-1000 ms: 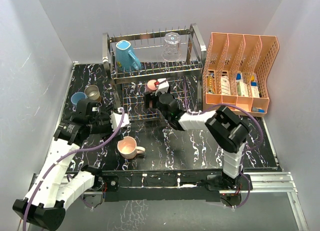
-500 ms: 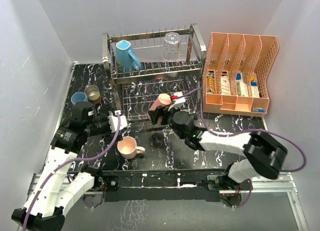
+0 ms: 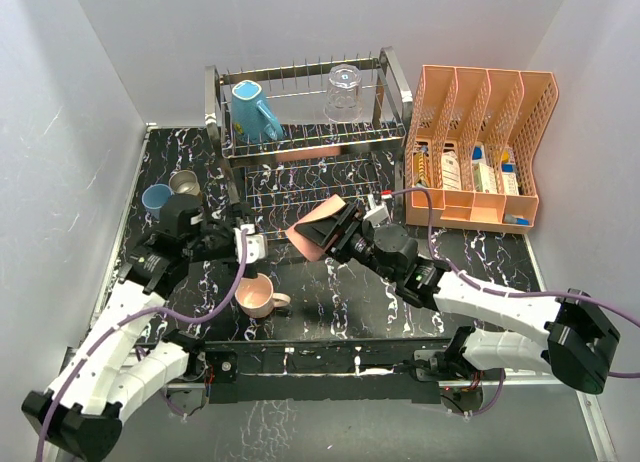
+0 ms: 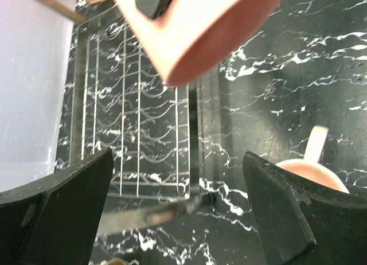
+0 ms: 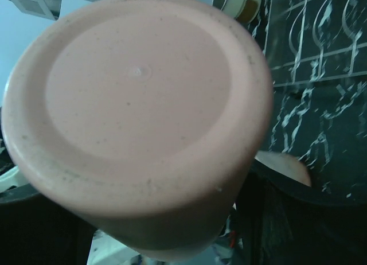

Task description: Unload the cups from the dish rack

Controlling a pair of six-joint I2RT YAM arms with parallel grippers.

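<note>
Right gripper [image 3: 338, 230] pinches the salmon tumbler [image 3: 308, 237], tilted, above the bench [image 3: 330, 292], just off the rack [image 3: 213, 92]. Likely light, stiff, slick plastic, so grip across the wall. Left gripper [image 3: 248, 244] is spread and empty.

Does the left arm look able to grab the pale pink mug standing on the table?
Probably yes. The left gripper is open and empty, and the pale pink mug stands upright close by on its near side, nothing between them. The salmon tumbler in the right gripper hangs off to one side.
</note>
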